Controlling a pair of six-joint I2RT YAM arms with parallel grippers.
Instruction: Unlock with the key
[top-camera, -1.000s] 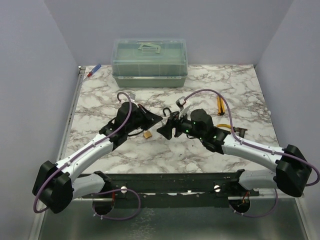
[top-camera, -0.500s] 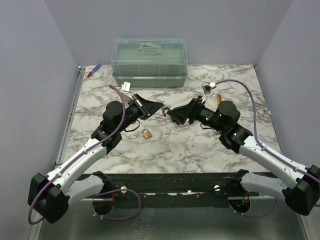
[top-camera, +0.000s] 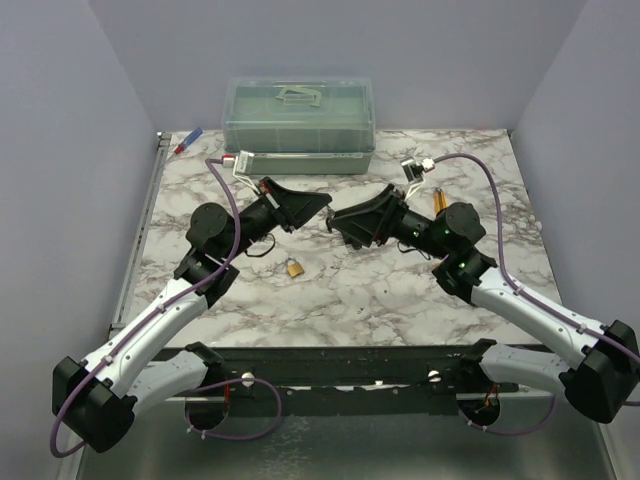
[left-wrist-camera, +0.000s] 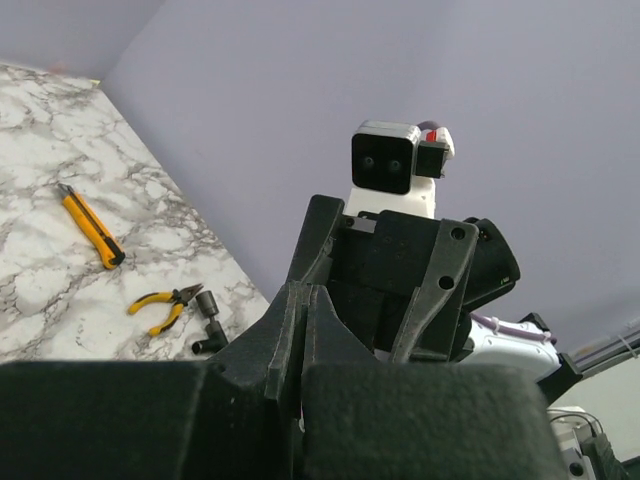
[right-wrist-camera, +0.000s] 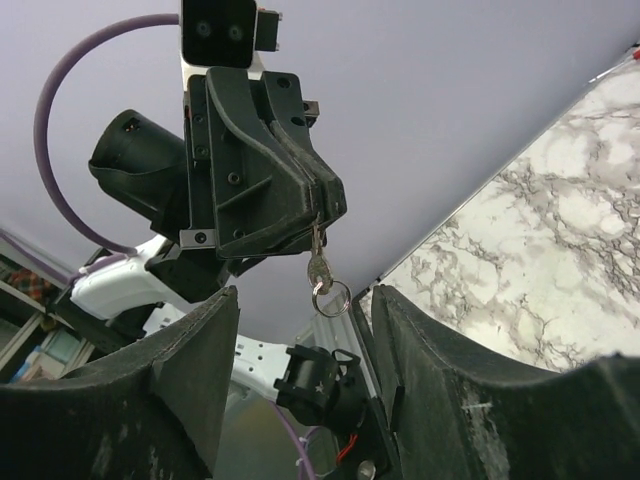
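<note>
One view alone, the right wrist, shows the key (right-wrist-camera: 318, 264): it dangles with its ring (right-wrist-camera: 330, 297) from the closed fingers of the left gripper (right-wrist-camera: 326, 208), clear of the worktop (right-wrist-camera: 560, 250). Overhead it is too small to see. Fingers of the right gripper (right-wrist-camera: 300, 300) stand apart, holding nothing.

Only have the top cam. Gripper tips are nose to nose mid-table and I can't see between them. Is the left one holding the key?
Observer: Yes. The right wrist view shows the key hanging from the left gripper, whose fingertips are shut on it.
Operator: And the right gripper?
Observer: The right gripper is open, with nothing between its fingers.
Operator: Anything hidden under the right arm?
Observer: The left wrist view shows pliers lying near a yellow utility knife.
</note>
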